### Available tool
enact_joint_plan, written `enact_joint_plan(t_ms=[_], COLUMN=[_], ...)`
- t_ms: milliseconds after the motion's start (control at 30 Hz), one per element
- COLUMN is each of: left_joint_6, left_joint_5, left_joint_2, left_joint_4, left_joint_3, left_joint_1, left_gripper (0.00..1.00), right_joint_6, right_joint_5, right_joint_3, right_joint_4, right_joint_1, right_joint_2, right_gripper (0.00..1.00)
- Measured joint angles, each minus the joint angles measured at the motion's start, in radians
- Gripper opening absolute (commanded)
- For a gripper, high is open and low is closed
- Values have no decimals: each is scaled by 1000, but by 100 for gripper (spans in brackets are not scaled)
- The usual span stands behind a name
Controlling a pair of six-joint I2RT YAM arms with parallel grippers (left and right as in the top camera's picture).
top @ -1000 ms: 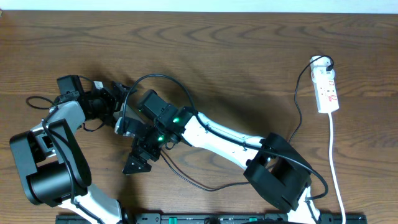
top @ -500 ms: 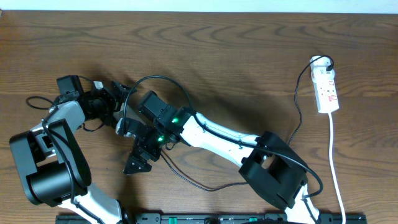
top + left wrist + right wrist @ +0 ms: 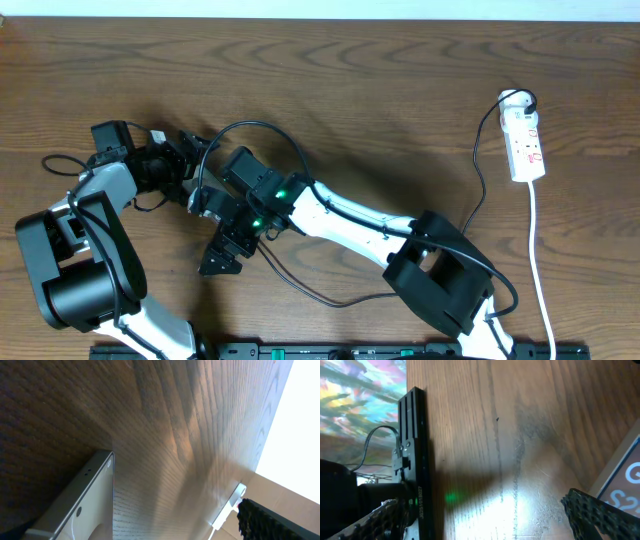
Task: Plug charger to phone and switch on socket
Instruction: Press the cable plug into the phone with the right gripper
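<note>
Twice find the phone [image 3: 85, 500], never whole: as a pale edge low and left in the left wrist view, and as a lettered corner just beside one of the right fingers [image 3: 600, 515], spread well apart on nothing. The left fingers [image 3: 270, 520] are wide open, with only one showing. Overhead, trace the charger [image 3: 480, 165] from the socket [image 3: 526, 145], near the right edge of the worktop [image 3: 380, 80], leftward under the right arm [image 3: 350, 220].
</note>
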Motion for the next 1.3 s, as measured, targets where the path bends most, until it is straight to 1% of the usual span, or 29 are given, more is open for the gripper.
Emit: enact_joint_plan(t_ms=[1300], left_joint_6=[2], left_joint_5=[0], left_joint_2=[0], left_joint_4=[-9], left_joint_3=[0], left_joint_1=[0], left_gripper=[100], right_joint_6=[18], right_joint_5=[25], right_joint_3=[0], right_joint_4=[18], right_joint_1=[1], right_joint_2=[17], right_gripper=[99])
